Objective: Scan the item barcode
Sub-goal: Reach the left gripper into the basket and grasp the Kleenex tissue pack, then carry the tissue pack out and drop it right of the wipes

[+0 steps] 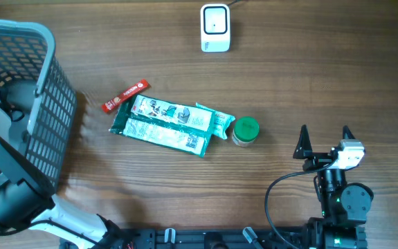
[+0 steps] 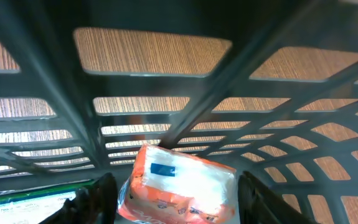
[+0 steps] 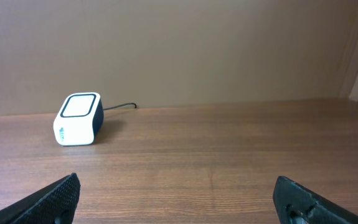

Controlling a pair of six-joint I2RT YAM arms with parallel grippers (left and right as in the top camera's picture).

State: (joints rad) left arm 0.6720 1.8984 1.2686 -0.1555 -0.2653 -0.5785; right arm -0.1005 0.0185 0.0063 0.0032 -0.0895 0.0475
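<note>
Early going, I judge: my left claw (image 2: 177,200) straddles the orange packet (image 2: 180,182) inside the basket (image 1: 20,29) at nine o'clock (gripped or not, I cannot tell), my right claw (image 1: 324,135) gapes empty at five, and the lift to the scanner (image 1: 214,28) at twelve is not yet done.

From overhead, the basket (image 1: 43,104) holds my left gripper (image 2: 175,205), partly in view, and itself runs off the picture's left side at the worktop's left edge. At my left wrist the fingers (image 2: 104,199) are dark blurs cut off below, as is the orange and white packet (image 2: 179,183) between them; whether they touch it I cannot tell. Its print is blurred. A green-edged pack (image 2: 35,200) is cropped at bottom left
</note>
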